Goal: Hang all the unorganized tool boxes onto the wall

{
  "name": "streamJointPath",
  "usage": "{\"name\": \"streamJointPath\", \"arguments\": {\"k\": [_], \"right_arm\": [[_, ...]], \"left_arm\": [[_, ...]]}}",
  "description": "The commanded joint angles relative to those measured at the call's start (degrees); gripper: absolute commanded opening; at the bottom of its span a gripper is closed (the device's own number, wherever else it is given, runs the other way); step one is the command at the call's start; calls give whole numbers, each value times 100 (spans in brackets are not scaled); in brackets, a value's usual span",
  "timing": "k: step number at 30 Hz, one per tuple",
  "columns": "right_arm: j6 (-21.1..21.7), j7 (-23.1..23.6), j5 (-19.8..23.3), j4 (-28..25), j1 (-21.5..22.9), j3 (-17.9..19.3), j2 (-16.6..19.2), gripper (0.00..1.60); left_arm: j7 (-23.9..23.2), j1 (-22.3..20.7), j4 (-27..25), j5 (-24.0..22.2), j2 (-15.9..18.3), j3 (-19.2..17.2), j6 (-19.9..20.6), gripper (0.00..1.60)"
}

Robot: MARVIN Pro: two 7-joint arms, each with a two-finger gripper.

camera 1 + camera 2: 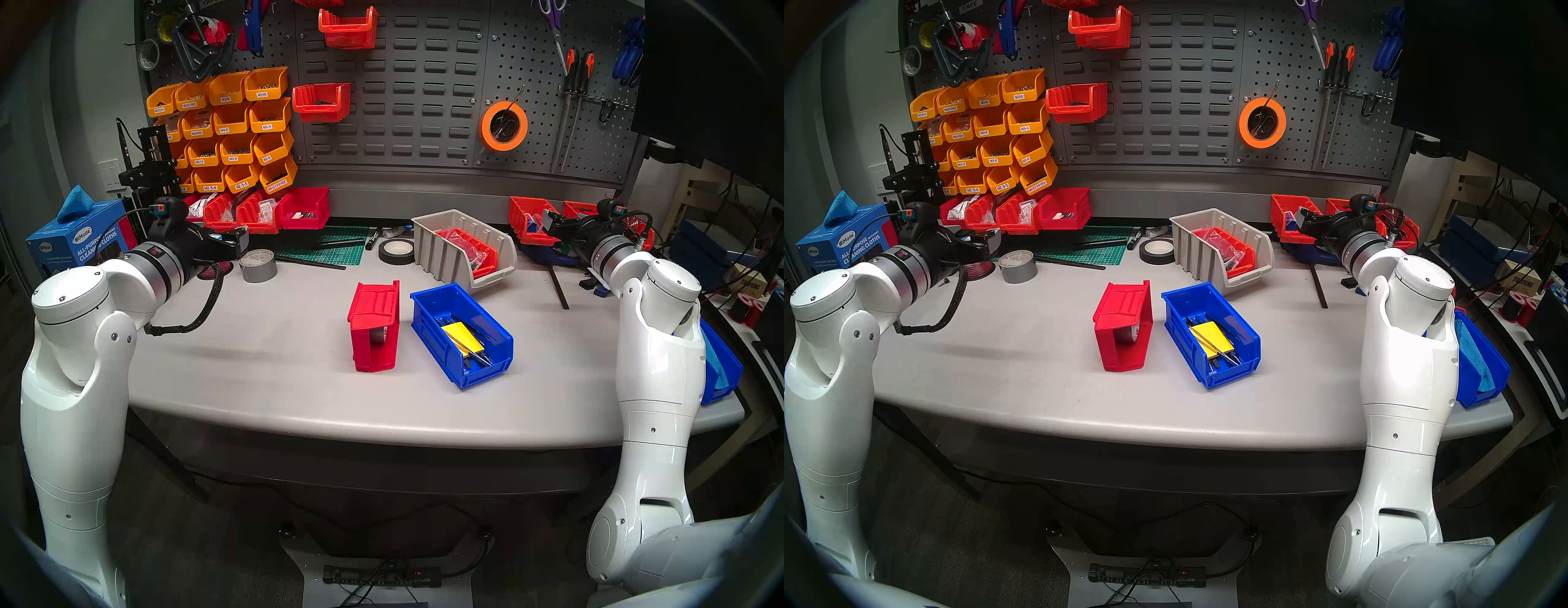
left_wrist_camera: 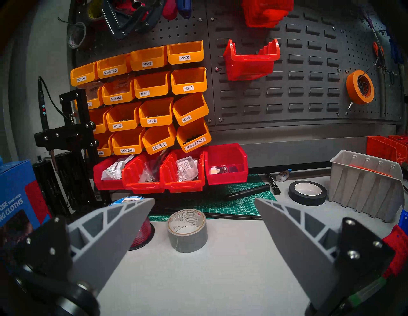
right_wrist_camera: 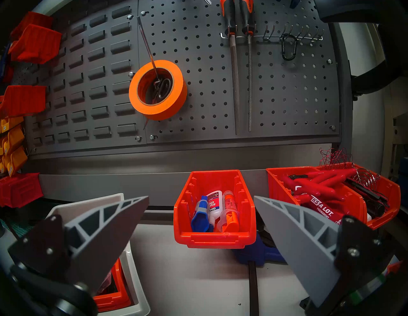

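Three tool boxes lie unhung on the grey table. The red bin sits at centre, tipped with its opening facing the table's near edge. Just beside it at 3 o'clock stands the blue bin, upright, holding a yellow pad. At 12 o'clock from the blue bin rests the beige-grey ribbed bin, with a smaller red bin inside. The wall rises at the table's far edge. The left gripper and right gripper both hover level with fingers spread wide, holding nothing.
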Motion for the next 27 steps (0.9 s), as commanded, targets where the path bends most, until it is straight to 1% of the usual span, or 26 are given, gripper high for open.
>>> {"name": "streamJointPath", "arguments": {"k": [1, 2, 3, 5, 7, 8, 9, 13, 16, 19, 22, 27], "right_arm": [[-7, 1, 2, -61, 27, -1, 5, 160], [-7, 1, 2, -61, 28, -1, 5, 160], [-7, 1, 2, -61, 28, -1, 5, 160], [-7, 1, 2, -62, 27, -1, 4, 160], [-6, 0, 2, -62, 27, -1, 4, 160], [-6, 0, 2, -62, 27, -1, 4, 160], [-6, 0, 2, -63, 27, -1, 4, 160], [-5, 0, 2, -64, 26, -1, 4, 160], [-6, 0, 2, -63, 26, -1, 4, 160], [-6, 0, 2, -63, 27, -1, 4, 160], [-7, 1, 3, -61, 28, -1, 5, 160], [-9, 2, 3, -57, 29, -2, 5, 160]], "left_arm": [[-385, 683, -464, 490, 598, -259, -422, 160], [-429, 730, -501, 585, 617, -261, -443, 160], [-429, 730, -501, 585, 617, -261, -443, 160], [-536, 958, -604, 709, 681, -352, -555, 160], [-594, 1030, -661, 842, 654, -385, -552, 160], [-590, 1151, -711, 910, 716, -411, -590, 160], [-612, 1216, -739, 971, 707, -436, -622, 160], [-613, 1371, -887, 1172, 710, -466, -648, 160], [-658, 1500, -889, 1345, 792, -494, -698, 160], [-761, 1612, -889, 1503, 908, -520, -838, 160], [-1005, 1627, -889, 1512, 1043, -591, -1013, 160], [-1375, 1587, -889, 1339, 1116, -793, -1093, 160]]}}
